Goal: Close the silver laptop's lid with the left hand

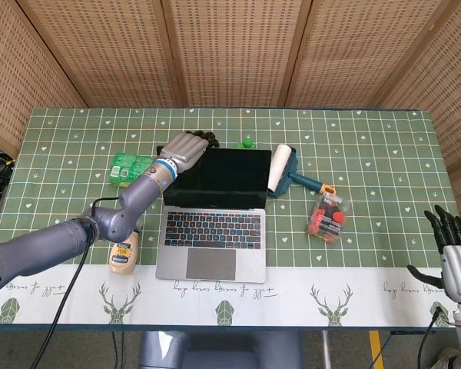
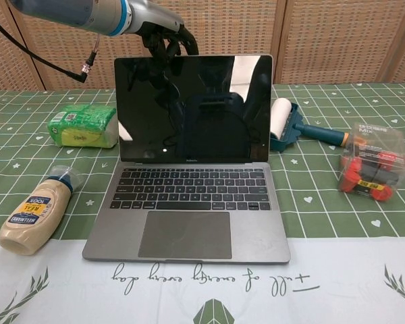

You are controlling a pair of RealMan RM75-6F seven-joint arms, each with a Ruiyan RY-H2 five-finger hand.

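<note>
The silver laptop [image 1: 211, 231] stands open in the middle of the table, its dark screen [image 2: 192, 108] upright and facing me. My left hand [image 1: 186, 147] is at the lid's top left corner, back of the hand up, fingers bent down behind the top edge. In the chest view the left hand [image 2: 167, 40] shows just above and behind that edge; whether it touches the lid I cannot tell. It holds nothing. My right hand [image 1: 454, 252] hangs off the table's near right corner, fingers spread, empty.
A mayonnaise bottle [image 1: 124, 247] lies left of the keyboard, and a green packet [image 1: 131, 167] sits behind it. A lint roller [image 1: 280, 171] and a clear box of red items [image 1: 327, 217] lie right of the laptop. A small green object [image 1: 247, 142] sits behind the lid.
</note>
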